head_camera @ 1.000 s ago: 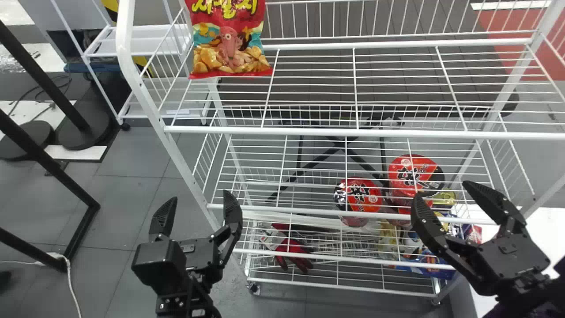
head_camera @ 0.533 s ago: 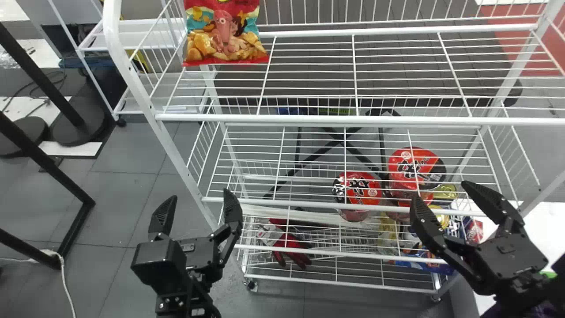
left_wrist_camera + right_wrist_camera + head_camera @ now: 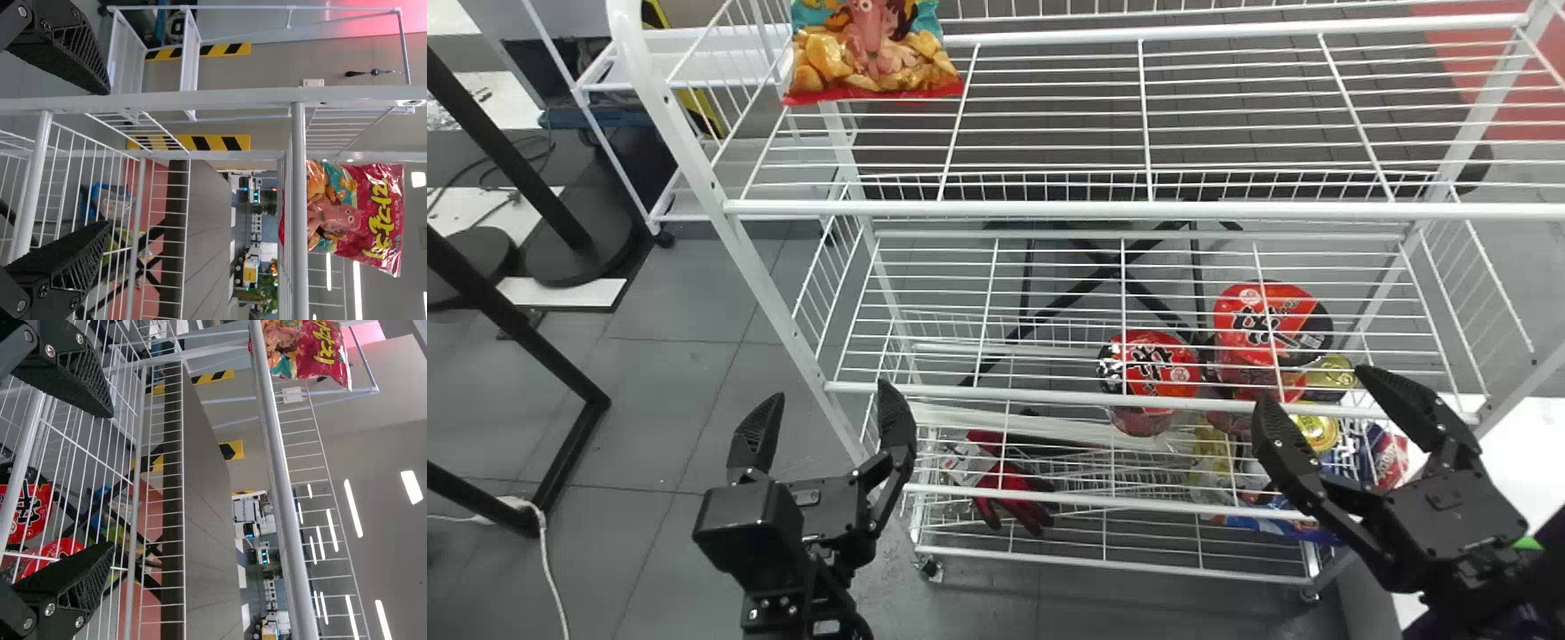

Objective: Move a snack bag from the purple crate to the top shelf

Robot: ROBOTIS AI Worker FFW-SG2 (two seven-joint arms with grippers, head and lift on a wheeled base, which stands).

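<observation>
Rack (image 3: pixel 761 286) is sliding up in the head view while both arms are holding station, so looks like the body's shifting, not the arms. Snack bag (image 3: pixel 873 55) is sitting on the top shelf (image 3: pixel 1049 210) at 11 o'clock, so placement's looking done. Left gripper (image 3: pixel 829 394) (8 o'clock) and right gripper (image 3: pixel 1313 388) (3-4 o'clock) are both hanging open, gripping nothing.

red-lidded bowls (image 3: pixel 1149 364) | red glove (image 3: pixel 1009 480) | white cable (image 3: pixel 549 569) on grey floor (image 3: pixel 658 400)

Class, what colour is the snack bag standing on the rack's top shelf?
Mostly red, with a teal patch; the snack bag shows best in the left wrist view.
</observation>
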